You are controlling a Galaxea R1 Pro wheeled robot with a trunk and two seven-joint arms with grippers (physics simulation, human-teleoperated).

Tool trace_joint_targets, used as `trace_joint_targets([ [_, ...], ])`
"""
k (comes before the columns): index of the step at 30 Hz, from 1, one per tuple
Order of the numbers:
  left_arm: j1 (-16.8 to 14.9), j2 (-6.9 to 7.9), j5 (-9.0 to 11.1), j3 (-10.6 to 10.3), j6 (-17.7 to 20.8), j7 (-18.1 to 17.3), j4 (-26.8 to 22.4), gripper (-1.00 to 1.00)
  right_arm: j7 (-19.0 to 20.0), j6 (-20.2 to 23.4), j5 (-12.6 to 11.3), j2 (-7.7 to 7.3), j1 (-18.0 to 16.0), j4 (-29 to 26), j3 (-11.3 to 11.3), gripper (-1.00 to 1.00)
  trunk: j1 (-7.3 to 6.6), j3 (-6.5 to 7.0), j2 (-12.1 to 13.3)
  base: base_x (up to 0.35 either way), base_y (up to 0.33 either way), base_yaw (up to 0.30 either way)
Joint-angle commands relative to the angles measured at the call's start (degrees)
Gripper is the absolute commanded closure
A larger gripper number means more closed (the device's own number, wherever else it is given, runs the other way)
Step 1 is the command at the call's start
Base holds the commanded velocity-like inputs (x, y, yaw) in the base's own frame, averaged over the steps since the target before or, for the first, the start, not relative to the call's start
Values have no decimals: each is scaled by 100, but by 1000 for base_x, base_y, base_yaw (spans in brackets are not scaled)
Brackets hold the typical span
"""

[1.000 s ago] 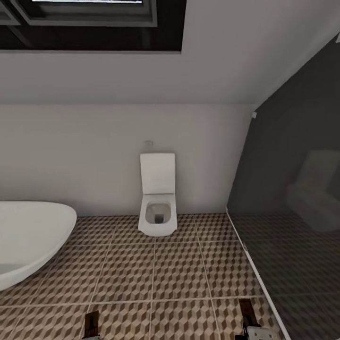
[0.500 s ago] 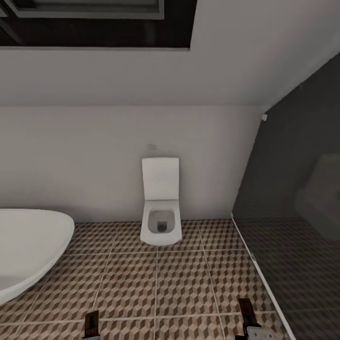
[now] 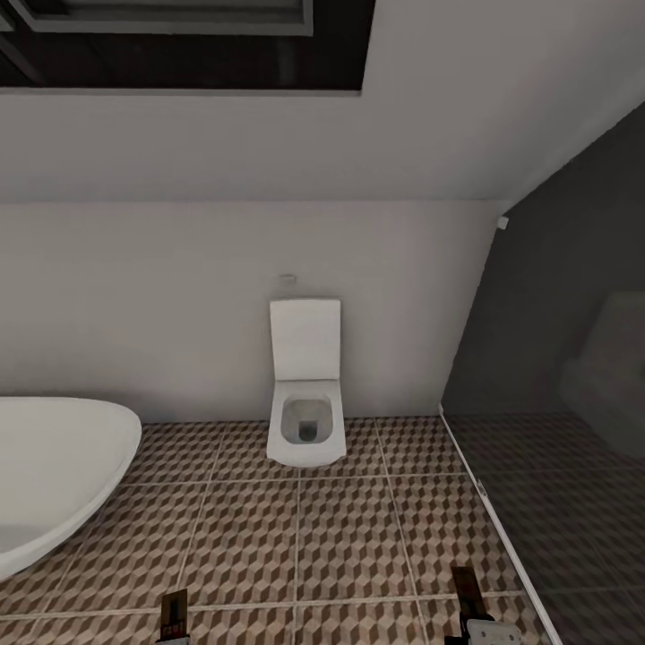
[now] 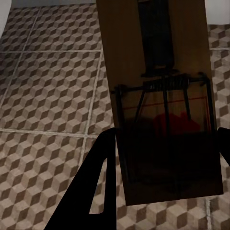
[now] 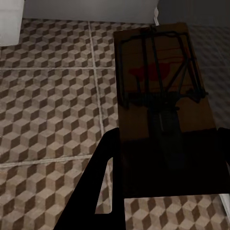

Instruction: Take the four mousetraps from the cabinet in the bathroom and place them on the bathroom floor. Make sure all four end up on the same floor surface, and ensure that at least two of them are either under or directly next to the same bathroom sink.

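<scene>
Two traps were held above the tiled floor (image 3: 349,537): the left gripper (image 4: 158,182) clamped one trap (image 4: 163,96), the right gripper (image 5: 163,177) another (image 5: 160,81). The head view added a toilet (image 3: 305,394) and tub (image 3: 54,466).

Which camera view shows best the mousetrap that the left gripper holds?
The left wrist view: the mousetrap is seen flat-on between the left gripper fingers, with its wire parts and red mark clear. The head view gives just a dark sliver of it at the lower edge. The right wrist view shows the other mousetrap, in the right gripper.
</scene>
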Motion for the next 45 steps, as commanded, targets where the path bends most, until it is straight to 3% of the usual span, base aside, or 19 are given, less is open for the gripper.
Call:
trace_joint_targets([
  [1, -6, -5, -52, -36, -16, 81, 12, 100, -49, -10, -8, 4, -5, 5, 43, 100, 3, -12, -12, 0, 0, 70],
  [12, -6, 1, -50, -36, -5, 79, 2, 100, -41, -6, -14, 7, -5, 8, 37, 100, 3, -12, -12, 0, 0, 40],
  [16, -4, -4, -49, -21, 316, 94, -40, 100, -35, 7, 20, 35, -5, -14, 58, 100, 3, -12, -12, 0, 0, 0],
  [19, -8, 45, -53, -12, 1506, 101, -308, 100, -83, 168, 110, 133, -36, -259, 79, 100, 3, -12, -12, 0, 0, 0],
  [20, -17, 123, -56, -11, 2054, 106, -569, 100, -126, 389, 154, 157, -96, -478, 84, 100, 3, -12, -12, 0, 0, 0],
  [21, -26, 176, -57, -11, 2346, 110, -738, 100, -153, 558, 185, 168, -141, -617, 86, 100, 3, -12, -12, 0, 0, 0],
  [23, -98, 461, -62, -3, 3621, 147, -1677, 100, -272, 1642, 353, 262, -383, -1321, 92, 100, 3, -12, -12, 0, 0, 0],
  [25, -415, 774, -67, 40, 5037, 503, -2811, 100, -339, 2999, 480, 382, -809, -2030, 94, 100, 3, -12, -12, 0, 0, 0],
  [26, -1015, 939, -68, 376, 6469, 1203, -3707, 100, -368, 4026, 523, 497, -1435, -2483, 92, 100, 3, -12, -12, 0, 0, 0],
  [28, -1692, 1004, -80, 1006, 7648, 1700, -4263, 100, -389, 4700, 543, 683, -2135, -2673, 93, 100, 3, -12, -12, 0, 0, 0],
  [29, -2321, 1030, -94, 1481, 8433, 1918, -4572, 100, -402, 5310, 554, 882, -2836, -2725, 95, 100, 3, -12, -12, 0, 0, 0],
  [31, -2840, 1043, -221, 1684, 8800, 2025, -4674, 100, -404, 5849, 553, 986, -3560, -2585, 91, 100, 3, -12, -12, 0, 0, 0],
  [33, -3101, 1051, -579, 1779, 8939, 2068, -4677, 100, -383, 6165, 536, 1029, -4248, -2075, 89, 100, 3, -12, -12, 0, 0, 0],
  [34, -3189, 1049, -857, 1816, 8904, 2067, -4623, 100, -355, 6249, 494, 1045, -4619, -1602, 83, 100, 3, -12, -12, 0, 0, 0],
  [36, -3240, 999, -1056, 1826, 8443, 2022, -4418, 100, -336, 6181, 417, 1073, -4868, -1033, 80, 100, 3, -12, -12, 0, 0, 0],
  [37, -3247, 972, -1086, 1821, 8252, 1986, -4343, 100, -334, 6120, 402, 1084, -4903, -895, 80, 100, 3, -12, -12, 0, 0, 0],
  [39, -3264, 812, -1160, 1793, 7365, 1691, -3922, 100, -328, 5696, 357, 1115, -4983, -330, 79, 100, 3, -12, -12, 0, 0, 0],
  [41, -3272, 702, -1203, 1749, 6499, 1122, -3251, 100, -325, 5104, 328, 1131, -5022, 373, 78, 100, 3, -12, -12, 0, 0, 0],
  [45, -3275, 679, -1219, 1719, 5718, 657, -2658, 100, -302, 4727, 316, 1131, -5033, 860, 76, 100, 3, -12, -12, 0, 0, 0],
])
